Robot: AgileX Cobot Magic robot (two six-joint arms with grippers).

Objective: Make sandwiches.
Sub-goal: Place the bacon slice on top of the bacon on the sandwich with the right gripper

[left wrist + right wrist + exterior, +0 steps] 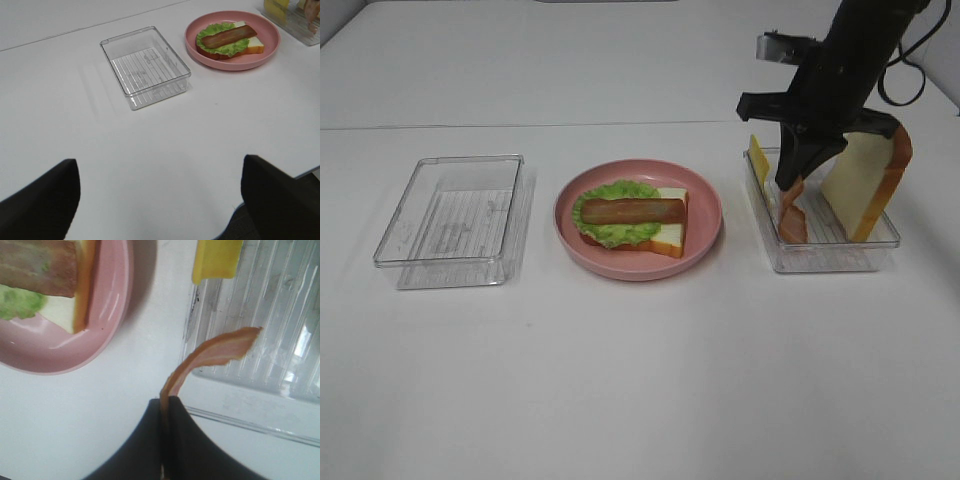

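Closest to the lens, right gripper [164,407], jaws pressed together on one end of a bacon strip [215,352]. Free end curving out over the ribbed floor of the right tray [830,258]; cannot tell whether touching it.

Inside that same clear tray, just beside the strip: a yellow cheese square [758,158] leaning on the wall nearer the plate, and a bread slice [865,190] standing tilted at the other side, its upper part behind the black arm.

Near the tray but apart from it, a round pink plate [705,205] at the middle of the white table [640,380]. On it the half-built sandwich [635,215]: lower bread slice [670,240], green lettuce leaf [620,230], second bacon strip [628,210] laid flat on top.

Beyond the plate, well apart from the right gripper, the left tray [450,215], also clear plastic.

Left gripper [160,200] over bare table, fingers [40,200] spread wide, gripping nothing.

By count: two trays, one plate, two bacon strips, two bread slices, one cheese square, one lettuce leaf.
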